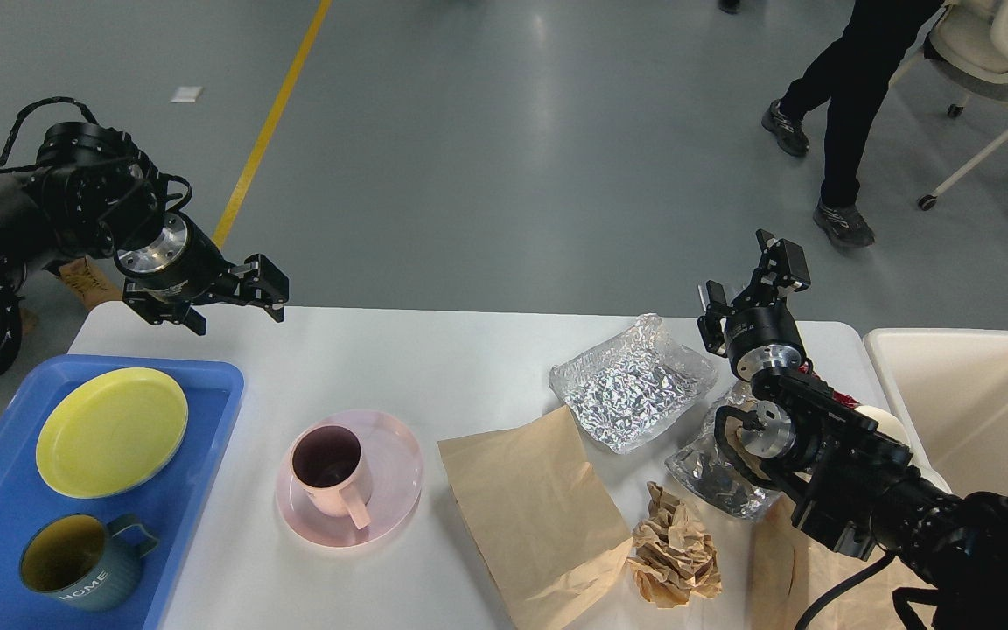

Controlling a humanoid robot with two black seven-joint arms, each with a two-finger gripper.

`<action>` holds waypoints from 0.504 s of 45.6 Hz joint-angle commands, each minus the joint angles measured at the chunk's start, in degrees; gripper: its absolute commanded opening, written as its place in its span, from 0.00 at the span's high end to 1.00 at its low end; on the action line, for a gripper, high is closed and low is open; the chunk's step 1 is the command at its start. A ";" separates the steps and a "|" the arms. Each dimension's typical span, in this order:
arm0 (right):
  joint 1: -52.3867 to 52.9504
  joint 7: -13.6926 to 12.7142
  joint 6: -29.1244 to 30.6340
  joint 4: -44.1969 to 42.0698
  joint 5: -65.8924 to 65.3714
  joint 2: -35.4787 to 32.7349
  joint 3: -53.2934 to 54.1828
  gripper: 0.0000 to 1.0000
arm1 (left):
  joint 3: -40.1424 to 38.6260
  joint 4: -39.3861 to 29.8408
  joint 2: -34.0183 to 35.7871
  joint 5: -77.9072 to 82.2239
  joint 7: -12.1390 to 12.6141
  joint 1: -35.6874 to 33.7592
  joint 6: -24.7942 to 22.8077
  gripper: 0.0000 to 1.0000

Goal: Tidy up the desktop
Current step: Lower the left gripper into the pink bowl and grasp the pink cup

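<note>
The white desktop point(434, 359) carries a pink cup point(329, 468) on a pink saucer point(399, 494), a flat brown paper bag point(530, 507), a crumpled brown paper ball point(675, 556), a silver foil bag point(635, 385) and a second crumpled foil wrapper point(710, 477). My left gripper point(279, 297) hangs open and empty over the table's far-left edge, well above and behind the pink cup. My right gripper point(749, 276) is open and empty, raised over the far right edge just right of the silver foil bag. My right arm hides part of the second wrapper.
A blue tray point(206, 411) at the front left holds a yellow plate point(110, 429) and a teal mug point(75, 573). A cream plastic bin point(906, 367) stands off the table's right end. A person walks on the floor behind, near a white chair point(994, 52).
</note>
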 commanded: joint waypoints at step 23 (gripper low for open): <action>0.00 0.00 0.00 0.00 0.02 0.07 0.00 0.00 | 9.78 -29.08 -7.97 0.17 0.01 -18.37 -0.02 0.04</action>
